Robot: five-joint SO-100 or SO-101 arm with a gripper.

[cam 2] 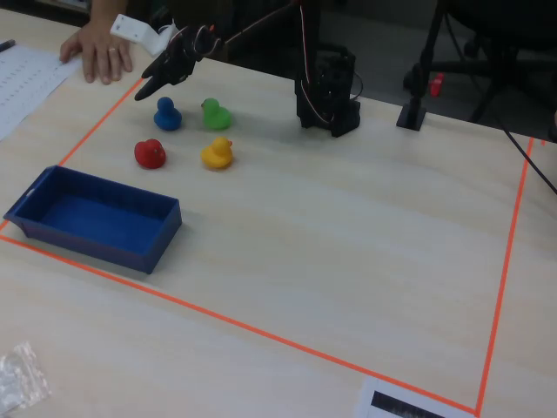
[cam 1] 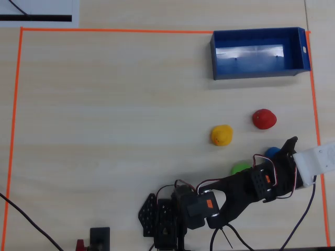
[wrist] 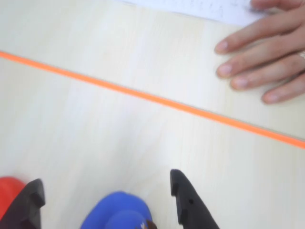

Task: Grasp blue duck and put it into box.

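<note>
gripper point(wrist: 107, 191): fingers apart, hanging above the blue duck point(wrist: 116, 212), nothing held | blue duck: on the table beside green duck point(cam 2: 214, 114) | box point(cam 2: 52, 187): well apart

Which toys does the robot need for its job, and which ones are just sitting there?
Needed for the job:
- blue duck, on the table right under the open gripper
- box, empty so far

Just lying about:
- green duck
- red duck
- yellow duck
- a person's hand resting outside the orange tape line
</note>
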